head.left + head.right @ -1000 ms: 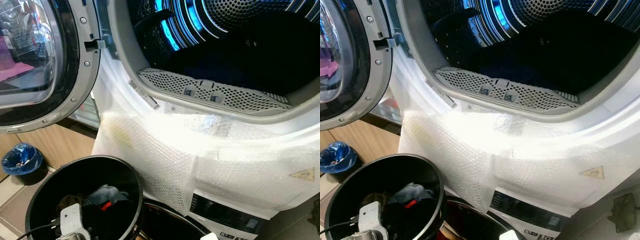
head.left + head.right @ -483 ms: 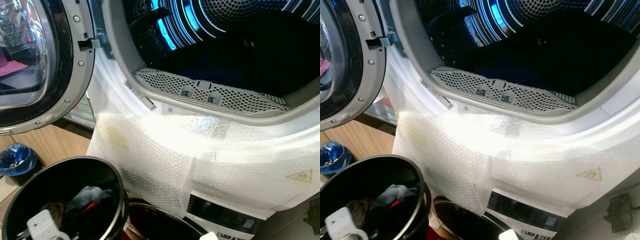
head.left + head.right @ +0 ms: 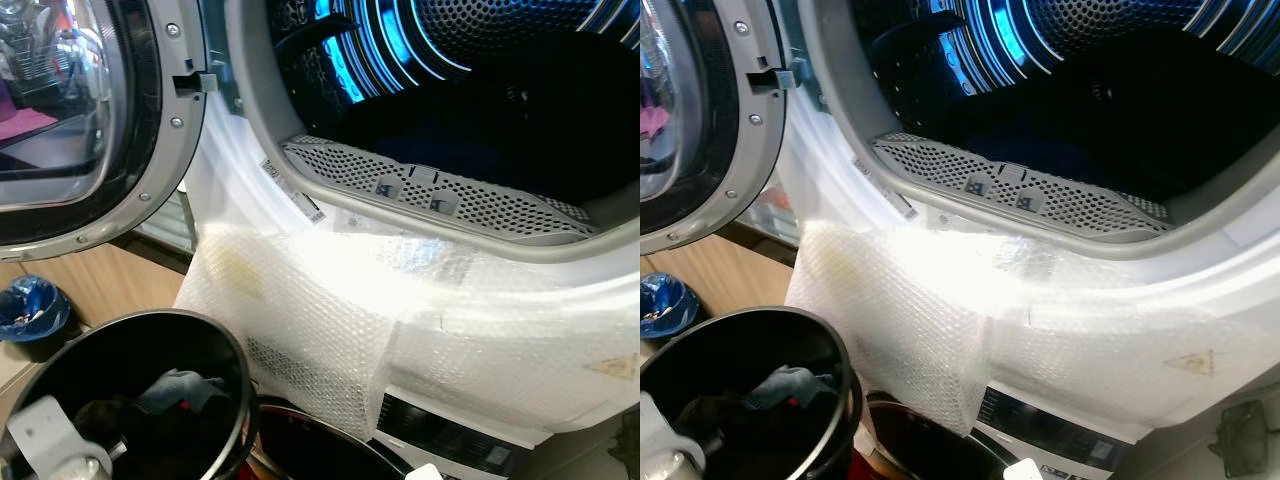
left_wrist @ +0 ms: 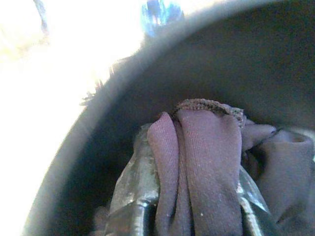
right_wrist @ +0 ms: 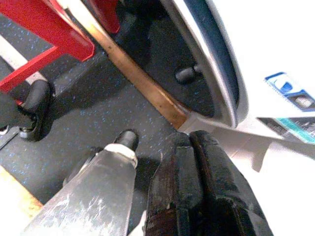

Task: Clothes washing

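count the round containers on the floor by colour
black bucket: 1, holds dark clothes
blue-lined bin: 1
total: 2

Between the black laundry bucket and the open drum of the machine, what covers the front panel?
Bubble wrap drapes the white front below the drum opening, hanging down beside the black bucket; both eye views show it.

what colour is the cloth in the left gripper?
Dusky purple knit cloth, pinched in the left gripper; clearest in the left wrist view.
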Robot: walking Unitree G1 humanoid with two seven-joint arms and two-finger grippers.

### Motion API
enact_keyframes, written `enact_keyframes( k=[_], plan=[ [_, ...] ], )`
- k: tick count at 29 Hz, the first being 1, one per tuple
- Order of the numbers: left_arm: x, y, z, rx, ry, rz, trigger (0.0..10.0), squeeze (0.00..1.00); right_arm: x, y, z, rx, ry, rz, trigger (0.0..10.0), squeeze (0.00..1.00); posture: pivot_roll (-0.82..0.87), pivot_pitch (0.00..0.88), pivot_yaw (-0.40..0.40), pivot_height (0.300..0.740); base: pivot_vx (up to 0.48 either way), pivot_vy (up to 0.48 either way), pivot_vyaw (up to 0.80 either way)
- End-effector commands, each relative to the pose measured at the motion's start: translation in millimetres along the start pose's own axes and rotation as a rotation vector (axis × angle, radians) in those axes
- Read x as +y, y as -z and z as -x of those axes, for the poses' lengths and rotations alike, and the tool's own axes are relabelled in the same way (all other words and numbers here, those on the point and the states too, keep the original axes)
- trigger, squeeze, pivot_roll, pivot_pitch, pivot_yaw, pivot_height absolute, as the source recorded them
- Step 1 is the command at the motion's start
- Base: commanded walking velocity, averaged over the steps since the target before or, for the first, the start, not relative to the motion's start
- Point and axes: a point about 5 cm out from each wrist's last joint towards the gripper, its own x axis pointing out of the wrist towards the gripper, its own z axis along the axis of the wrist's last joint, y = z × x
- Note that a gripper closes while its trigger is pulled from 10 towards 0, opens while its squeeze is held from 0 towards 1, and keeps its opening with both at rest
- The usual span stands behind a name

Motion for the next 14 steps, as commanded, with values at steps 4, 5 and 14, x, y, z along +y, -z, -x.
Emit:
enact_keyframes(
  k=[4, 5, 14],
  plan=[
    [-17.4, -48, 18.0, -0.302, 0.045, -0.032, 0.0, 0.0, -3.3, 4, 0.8, 0.009, 0.007, -0.015, 10.0, 0.0, 0.09, 0.009, -0.048, 0.74, 0.0, 0.0, 0.0],
    [-21.8, -54, 21.8, -0.348, 0.066, -0.042, 0.0, 0.0, -2.9, 4, 0.8, 0.01, 0.005, -0.015, 10.0, 0.0, 0.09, 0.008, -0.05, 0.74, 0.0, 0.0, 0.0],
    [-57.6, -97, 57.2, -0.659, 0.285, -0.158, 0.0, 0.0, 1.1, 3, 0.2, 0.005, -0.007, -0.024, 10.0, 0.0, 0.11, 0.044, -0.049, 0.74, 0.0, 0.0, 0.0]
  ],
)
